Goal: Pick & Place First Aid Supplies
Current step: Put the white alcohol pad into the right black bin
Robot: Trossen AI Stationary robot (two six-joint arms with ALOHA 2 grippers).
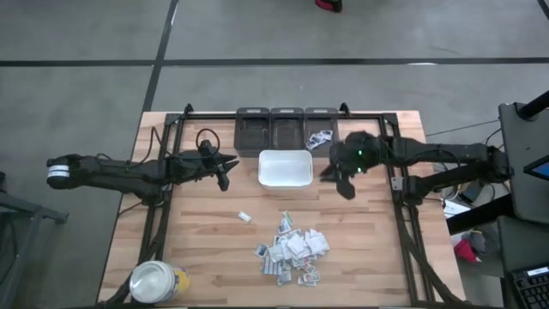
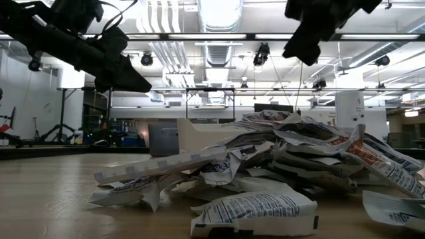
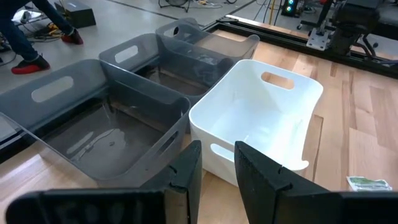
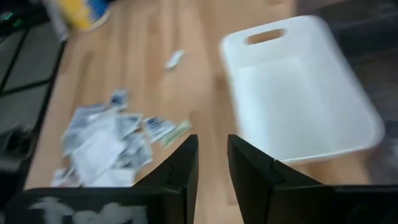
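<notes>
Yellow jar (image 1: 158, 282) with white lid sits at the table's (image 1: 206, 249) near left corner, well away from the work.

Left gripper (image 1: 225, 171) hangs above the table just left of the white tray (image 1: 286, 168). Fingers (image 3: 186, 167) nearly closed, a narrow gap between them, nothing held. Its wrist view looks across the tray into three grey bins (image 1: 287, 127) lined along the far edge.

One stray packet (image 1: 244, 217) lies alone on bare wood, between the left gripper and the main heap.

Tray stands mid-table, and looks empty in both wrist views.

Heap of first aid packets (image 1: 292, 250) lies near the front edge, right of centre, well apart from the tray (flat white sachets, overlapping, some with red or green print). From the low view the pile is loose and slumped, edges curling.

A few more packets (image 1: 319, 138) sit by the rightmost grey bin; cannot tell whether in it or just beside it.

Right gripper (image 1: 342, 182) hovers just right of the tray, raised off the table. Fingers (image 4: 180, 163) close together with a slim gap, holding nothing.

Judgement: between placements; neither arm carries anything. The next move calls for a gripper to travel to the heap, spread its fingers, and pinch a single thin packet off the top. Flat paper on wood likely gives little edge to grip.
</notes>
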